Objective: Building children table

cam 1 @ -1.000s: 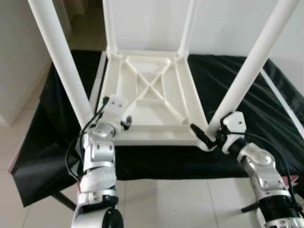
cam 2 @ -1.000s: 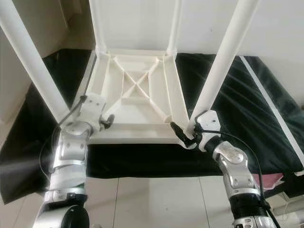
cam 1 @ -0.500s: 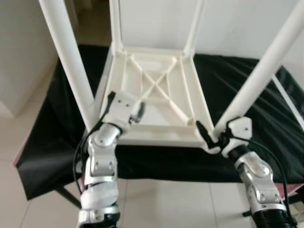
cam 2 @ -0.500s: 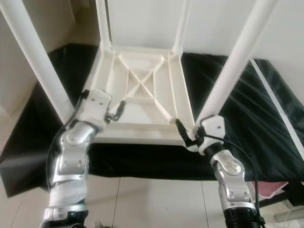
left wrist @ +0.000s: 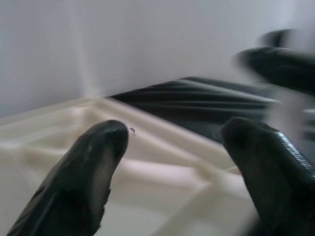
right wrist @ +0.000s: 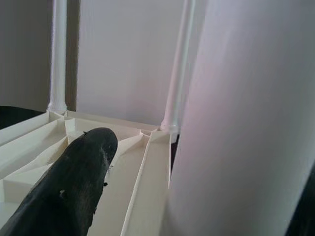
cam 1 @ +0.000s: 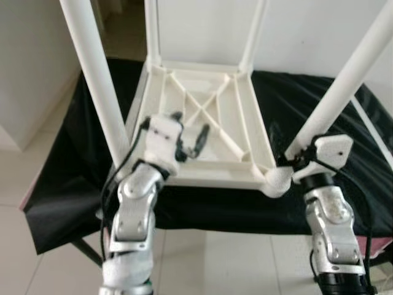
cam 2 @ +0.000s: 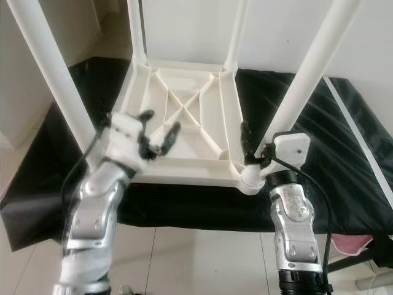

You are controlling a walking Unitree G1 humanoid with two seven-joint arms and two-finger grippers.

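A white plastic children's table (cam 1: 202,123) lies upside down on a black cloth (cam 1: 307,123), its four legs pointing up. The left gripper (cam 1: 189,134) hovers above the table's ribbed underside, near its front edge, fingers spread apart and grasping nothing. The right gripper (cam 2: 253,144) sits at the near right leg (cam 1: 344,83), one finger (right wrist: 69,189) on the inner side of the leg's base; whether it clamps the leg, I cannot tell.

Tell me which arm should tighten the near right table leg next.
Right. The right gripper is already around the base of the near right leg, while the left gripper hovers open over the upturned tabletop, away from any leg.
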